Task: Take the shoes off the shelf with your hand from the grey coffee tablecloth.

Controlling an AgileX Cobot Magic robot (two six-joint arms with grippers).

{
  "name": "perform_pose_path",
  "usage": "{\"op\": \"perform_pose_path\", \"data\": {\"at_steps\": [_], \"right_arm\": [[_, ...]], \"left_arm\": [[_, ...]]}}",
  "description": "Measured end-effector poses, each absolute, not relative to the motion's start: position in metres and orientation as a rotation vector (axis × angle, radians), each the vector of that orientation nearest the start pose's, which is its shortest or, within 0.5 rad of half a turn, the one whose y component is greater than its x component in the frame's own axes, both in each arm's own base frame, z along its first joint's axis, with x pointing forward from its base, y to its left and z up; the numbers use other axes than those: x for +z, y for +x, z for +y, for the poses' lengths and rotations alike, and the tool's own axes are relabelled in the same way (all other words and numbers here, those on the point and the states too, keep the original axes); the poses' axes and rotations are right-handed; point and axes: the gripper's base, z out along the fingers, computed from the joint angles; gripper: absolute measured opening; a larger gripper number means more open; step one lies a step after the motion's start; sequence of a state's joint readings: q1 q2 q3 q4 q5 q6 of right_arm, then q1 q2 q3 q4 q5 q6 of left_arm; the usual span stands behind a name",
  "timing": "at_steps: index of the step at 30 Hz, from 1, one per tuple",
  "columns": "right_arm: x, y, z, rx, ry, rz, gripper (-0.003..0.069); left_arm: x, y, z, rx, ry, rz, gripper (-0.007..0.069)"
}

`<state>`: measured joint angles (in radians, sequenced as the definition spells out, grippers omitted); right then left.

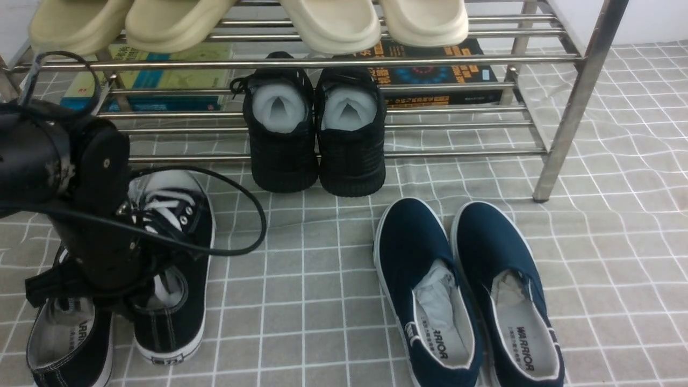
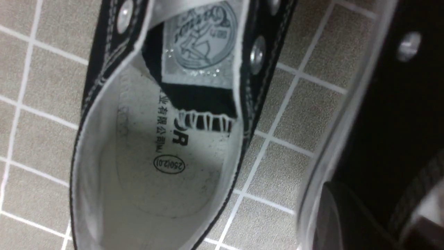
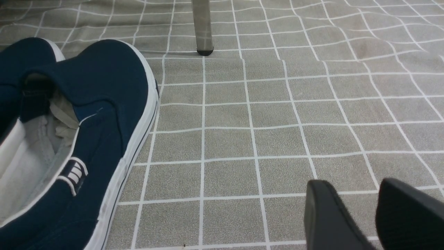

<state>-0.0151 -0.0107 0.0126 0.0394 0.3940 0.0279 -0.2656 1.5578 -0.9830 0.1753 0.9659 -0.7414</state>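
- Both sneakers, left (image 1: 102,344) and right sneaker (image 1: 196,274), lay off the rack (image 1: 570,110), before its left end.
- The left gripper (image 1: 121,309) seemed clamped on the right sneaker's side, so the grip looked done.
- Lifting and placing seemed left; neither sneaker stood on the rack.
- The right gripper (image 3: 353,187), before the rack, had its jaws apart.

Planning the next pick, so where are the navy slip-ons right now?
In the front view, the navy slip-ons sit on the grey cloth, right of centre, in front of the metal rack.
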Motion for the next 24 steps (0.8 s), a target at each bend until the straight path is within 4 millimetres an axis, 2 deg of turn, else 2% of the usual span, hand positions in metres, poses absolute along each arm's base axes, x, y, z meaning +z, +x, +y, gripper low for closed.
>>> {"op": "perform_pose_path", "data": {"at_steps": [5,7,8,11,14,15,17,18,19,20,21,22,23,24], "right_arm": [[0.174,0.052,0.001,0.048,0.064,1.878,0.0239],[0.174,0.052,0.001,0.048,0.064,1.878,0.0239],[0.174,0.052,0.001,0.048,0.064,1.878,0.0239],[0.174,0.052,0.001,0.048,0.064,1.878,0.0239],[0.174,0.052,0.001,0.048,0.064,1.878,0.0239],[0.174,0.052,0.001,0.048,0.064,1.878,0.0239],[0.174,0.052,0.001,0.048,0.064,1.878,0.0239],[0.174,0.052,0.001,0.048,0.064,1.878,0.0239],[0.174,0.052,0.001,0.048,0.064,1.878,0.0239],[0.174,0.052,0.001,0.048,0.064,1.878,0.0239],[0.174,0.052,0.001,0.048,0.064,1.878,0.0239],[0.174,0.052,0.001,0.048,0.064,1.878,0.0239],[0.174,0.052,0.001,0.048,0.064,1.878,0.0239],[0.174,0.052,0.001,0.048,0.064,1.878,0.0239]], "left_arm": [[0.218,0.270,-0.061,0.100,-0.562,2.927,0.0072],[0.218,0.270,-0.061,0.102,-0.559,2.928,0.0147],[0.218,0.270,-0.061,0.101,-0.559,2.928,0.0155],[0.219,0.269,-0.059,0.131,-0.549,2.933,0.0281],[0.235,0.261,-0.054,0.165,-0.480,2.910,0.0417],[0.243,0.257,-0.052,0.169,-0.444,2.891,0.0425],[0.262,0.245,-0.048,0.173,-0.359,2.866,0.0386],[0.263,0.243,-0.047,0.176,-0.348,2.865,0.0386],[0.275,0.226,-0.042,0.193,-0.257,2.873,0.0288],[0.277,0.224,-0.041,0.189,-0.244,2.866,0.0274],[0.281,0.203,-0.037,0.174,-0.131,2.862,0.0153],[0.282,0.191,-0.035,0.135,-0.075,2.835,0.0090],[0.284,0.186,-0.035,0.120,-0.066,2.817,0.0072],[0.282,0.169,-0.035,0.014,-0.005,2.737,0.0026]]}}
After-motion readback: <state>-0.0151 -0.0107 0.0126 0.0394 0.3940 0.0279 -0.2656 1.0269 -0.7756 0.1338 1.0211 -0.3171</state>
